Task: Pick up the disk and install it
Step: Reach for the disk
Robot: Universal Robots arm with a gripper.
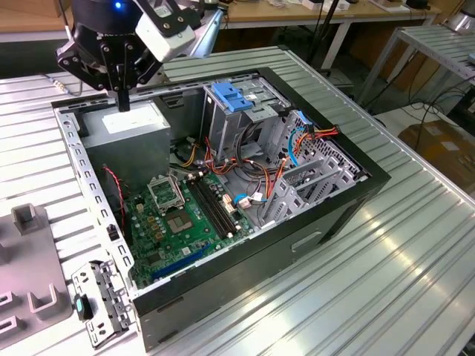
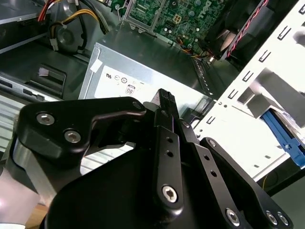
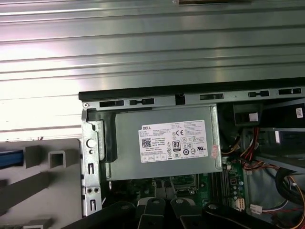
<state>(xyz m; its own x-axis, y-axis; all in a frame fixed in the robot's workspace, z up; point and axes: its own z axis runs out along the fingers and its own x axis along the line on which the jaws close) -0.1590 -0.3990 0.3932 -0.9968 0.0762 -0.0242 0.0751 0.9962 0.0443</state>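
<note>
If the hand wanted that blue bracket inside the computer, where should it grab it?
Probably from above, pinching the blue bracket across its two long side edges. It lies on top of the metal cage with its upper face open, while the cage's walls crowd it lower down.

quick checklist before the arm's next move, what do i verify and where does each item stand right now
1. No load in the gripper: ok, it is shut with nothing in it.
2. Jaws open for a pick: not ok, they are together.
3. Gap between the gripper and the grey box beneath it: cannot tell.
4. Sight of the disk: cannot tell; a blue piece past the case frame is cut off by the picture's edge.
5. The drive cage free of the cables: cannot tell; coloured ones lie beside it.
</note>
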